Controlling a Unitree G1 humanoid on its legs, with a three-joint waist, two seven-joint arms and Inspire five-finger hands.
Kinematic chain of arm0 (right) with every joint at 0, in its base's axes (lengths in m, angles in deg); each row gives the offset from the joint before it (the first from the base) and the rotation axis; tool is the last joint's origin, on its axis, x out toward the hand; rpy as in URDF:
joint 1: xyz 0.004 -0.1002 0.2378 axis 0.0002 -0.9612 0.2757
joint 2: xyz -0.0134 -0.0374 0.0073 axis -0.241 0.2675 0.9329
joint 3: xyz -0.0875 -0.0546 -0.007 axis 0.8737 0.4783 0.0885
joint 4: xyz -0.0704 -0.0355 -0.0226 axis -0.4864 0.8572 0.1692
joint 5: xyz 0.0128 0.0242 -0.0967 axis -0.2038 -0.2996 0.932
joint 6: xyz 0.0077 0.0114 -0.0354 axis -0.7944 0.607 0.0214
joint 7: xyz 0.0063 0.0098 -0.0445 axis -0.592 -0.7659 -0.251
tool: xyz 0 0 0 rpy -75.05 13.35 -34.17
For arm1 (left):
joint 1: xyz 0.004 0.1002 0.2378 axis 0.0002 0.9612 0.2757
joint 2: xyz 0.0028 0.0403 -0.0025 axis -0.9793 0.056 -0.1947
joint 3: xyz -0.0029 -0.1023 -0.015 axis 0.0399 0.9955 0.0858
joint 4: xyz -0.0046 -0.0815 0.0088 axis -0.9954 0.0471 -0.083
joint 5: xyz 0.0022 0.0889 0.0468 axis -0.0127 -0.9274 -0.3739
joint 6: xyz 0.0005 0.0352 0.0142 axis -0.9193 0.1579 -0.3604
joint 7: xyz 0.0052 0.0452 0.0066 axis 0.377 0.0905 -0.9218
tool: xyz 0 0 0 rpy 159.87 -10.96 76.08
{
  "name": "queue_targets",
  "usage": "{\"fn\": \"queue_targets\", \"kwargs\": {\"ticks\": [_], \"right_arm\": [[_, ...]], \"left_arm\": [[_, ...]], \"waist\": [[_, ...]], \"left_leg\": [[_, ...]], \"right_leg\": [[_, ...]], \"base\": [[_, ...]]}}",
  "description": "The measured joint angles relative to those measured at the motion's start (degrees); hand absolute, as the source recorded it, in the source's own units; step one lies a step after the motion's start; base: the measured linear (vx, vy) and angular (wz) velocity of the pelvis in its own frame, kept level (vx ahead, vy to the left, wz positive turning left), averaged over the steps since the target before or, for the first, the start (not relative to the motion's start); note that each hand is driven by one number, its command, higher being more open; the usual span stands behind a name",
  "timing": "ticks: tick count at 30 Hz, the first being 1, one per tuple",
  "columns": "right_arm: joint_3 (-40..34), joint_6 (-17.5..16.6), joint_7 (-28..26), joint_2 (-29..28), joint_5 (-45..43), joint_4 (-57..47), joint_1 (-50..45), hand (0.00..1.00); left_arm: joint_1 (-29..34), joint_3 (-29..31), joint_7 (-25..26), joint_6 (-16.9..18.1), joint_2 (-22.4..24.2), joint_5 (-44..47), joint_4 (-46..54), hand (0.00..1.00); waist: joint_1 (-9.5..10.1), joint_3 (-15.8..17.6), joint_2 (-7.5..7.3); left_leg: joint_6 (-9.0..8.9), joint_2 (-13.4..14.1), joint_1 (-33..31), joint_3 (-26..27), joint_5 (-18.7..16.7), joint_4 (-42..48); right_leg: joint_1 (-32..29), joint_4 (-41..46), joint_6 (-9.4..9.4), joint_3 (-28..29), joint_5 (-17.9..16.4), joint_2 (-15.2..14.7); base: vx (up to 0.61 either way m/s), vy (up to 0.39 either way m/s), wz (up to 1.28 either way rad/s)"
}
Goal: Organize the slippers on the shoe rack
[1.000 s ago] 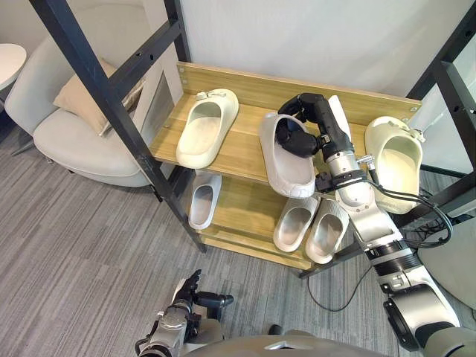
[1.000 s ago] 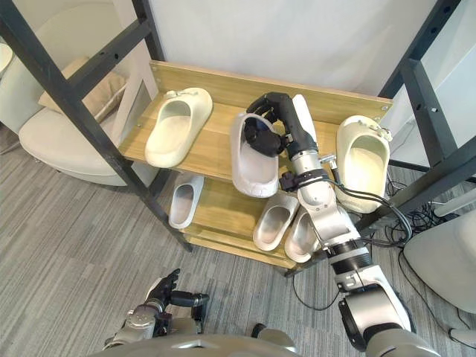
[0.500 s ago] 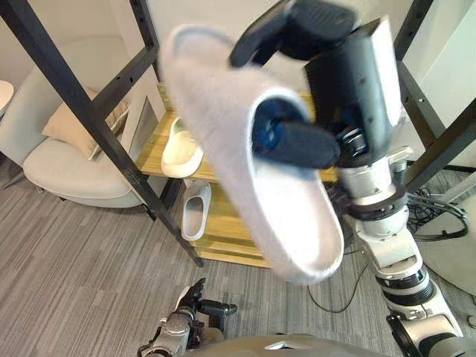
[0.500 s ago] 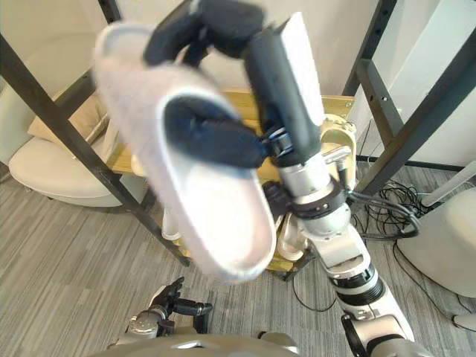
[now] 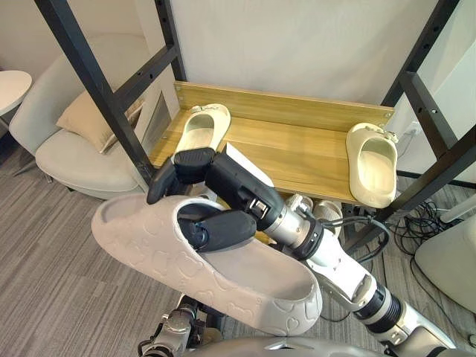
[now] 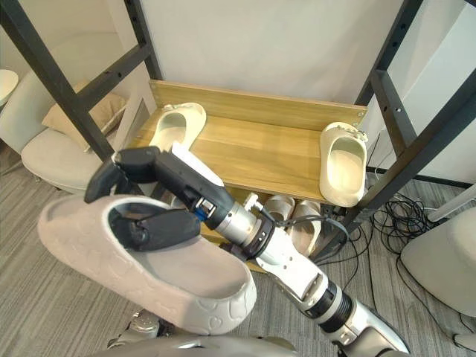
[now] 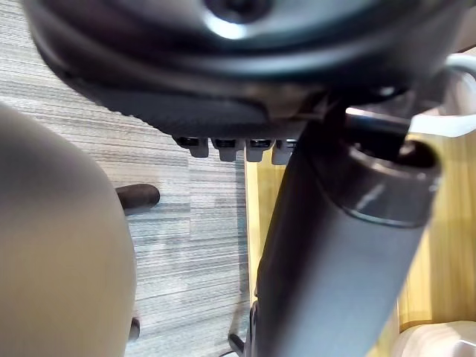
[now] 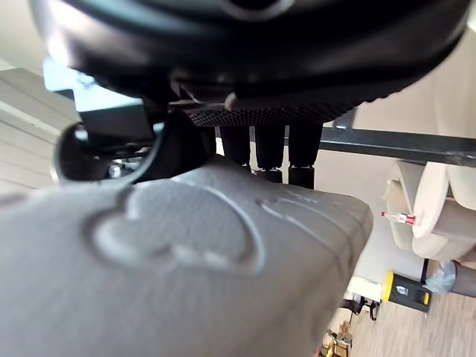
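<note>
right hand (image 5: 222,177) fingers curled over the strap, thumb inside: we're gripping the chunky pale grey foam slipper (image 5: 223,282), heart-embossed, in the air before the wood-and-black-metal shoe rack (image 5: 297,149). left hand (image 5: 186,312) low.

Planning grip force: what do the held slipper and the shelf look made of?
Held slipper: probably soft matte foam, thick moulded body with embossed hearts. Shelf: pale wood or wood-look laminate, matte, streaky grain.
</note>
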Motion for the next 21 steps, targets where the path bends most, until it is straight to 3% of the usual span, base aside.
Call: {"fn": "queue_targets", "kwargs": {"ticks": [2,5,7,10,15,19,21], "right_arm": [[0.7,0.0,-0.2,0.2,0.3,2.1,0.1,0.00],[2.0,0.3,0.0,0.9,3.3,6.4,2.7,0.00],[2.2,1.4,0.5,2.0,6.8,8.0,3.4,0.00],[2.2,2.6,0.9,3.5,11.7,9.2,3.4,0.00],[-1.1,2.6,4.4,4.1,19.6,9.4,4.7,0.00],[-5.0,2.6,8.8,4.2,24.7,12.0,6.5,0.00],[-7.3,2.6,11.1,3.9,28.0,12.0,7.5,0.00]], "left_arm": [[-1.8,0.0,0.1,0.6,-0.5,-0.1,-0.1,1.00],[-6.3,0.1,0.8,0.7,-1.2,0.0,0.2,1.00],[-9.1,0.2,1.3,1.5,-1.1,0.0,0.6,1.00],[-10.8,0.6,2.0,2.7,-1.1,1.6,3.2,1.00],[-12.8,3.2,2.0,4.1,-1.1,3.4,8.1,1.00],[-13.1,5.2,1.1,5.0,-0.8,4.3,11.2,1.00],[-15.0,7.1,2.0,4.5,-0.1,4.5,10.8,1.00]], "waist": [[0.74,2.4,-0.66],[1.48,8.2,-1.32],[2.17,10.9,-0.79],[2.45,13.8,0.23],[2.45,16.4,0.65],[3.19,17.4,1.64],[3.26,17.6,1.45]], "left_leg": [[-0.11,0.0,-3.6,-0.6,0.2,2.6],[-0.22,-0.5,-12.2,-2.2,-2.6,12.8],[-0.31,-0.7,-19.5,-3.5,-4.9,20.6],[-0.55,-1.1,-27.4,-4.7,-5.8,25.1],[-0.01,-1.6,-39.2,-4.5,-8.1,35.4],[0.33,-1.6,-44.6,-4.3,-10.2,41.3],[0.78,-1.1,-47.9,-4.2,-11.5,45.7]], "right_leg": [[-4.9,6.7,-0.46,-0.4,-2.4,-0.6],[-12.5,16.8,-1.03,-1.2,-5.9,-2.2],[-18.6,23.5,-1.56,-1.9,-8.2,-3.5],[-26.3,29.8,-2.16,-3.1,-10.2,-4.8],[-37.6,39.0,-2.30,-2.7,-12.3,-7.1],[-42.4,43.5,-1.75,-1.9,-13.4,-7.7],[-45.1,46.6,-1.73,-1.5,-14.2,-7.6]], "base": [[-0.09,-0.037,0.18],[-0.20,-0.023,0.24],[-0.31,-0.015,0.22],[-0.26,0.017,0.26],[-0.13,0.085,0.05],[-0.06,0.078,-0.05],[-0.04,0.067,-0.14]]}}
